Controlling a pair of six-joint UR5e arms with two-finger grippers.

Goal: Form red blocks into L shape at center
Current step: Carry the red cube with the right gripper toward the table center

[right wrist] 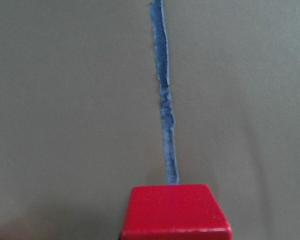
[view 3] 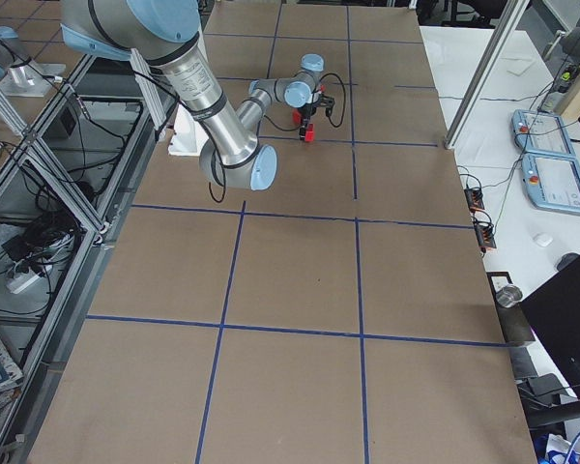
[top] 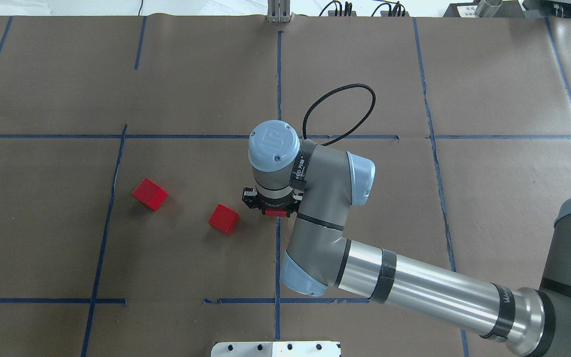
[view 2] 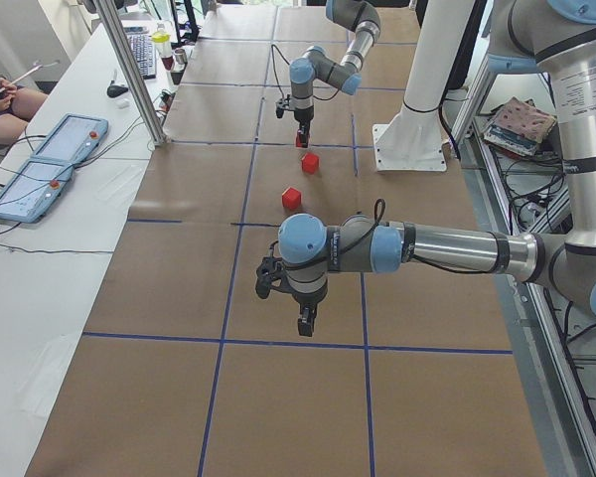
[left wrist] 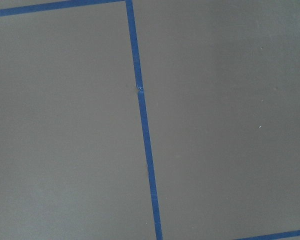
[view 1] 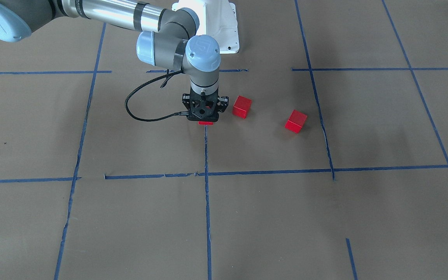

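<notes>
Three red blocks lie in the center cell (top: pixel 191 267). One (view 1: pixel 205 123) peeks out under my right gripper (view 1: pixel 204 118), on the long blue tape line (view 1: pixel 206 155); it fills the bottom of the right wrist view (right wrist: pixel 176 212). The gripper points straight down and is shut on this block at table level; the fingers themselves are hidden. The second block (view 1: pixel 242 106) lies close beside the gripper, the third (view 1: pixel 296 121) further off and turned. My left gripper (view 2: pixel 305 323) hangs over bare paper far from them; I cannot tell whether it is open or shut.
The white robot base (view 1: pixel 216 23) stands at the cell's edge by the robot. A black cable (view 1: pixel 138 109) loops off the right wrist. Control tablets (view 2: pixel 40 169) lie on the side table beyond the paper.
</notes>
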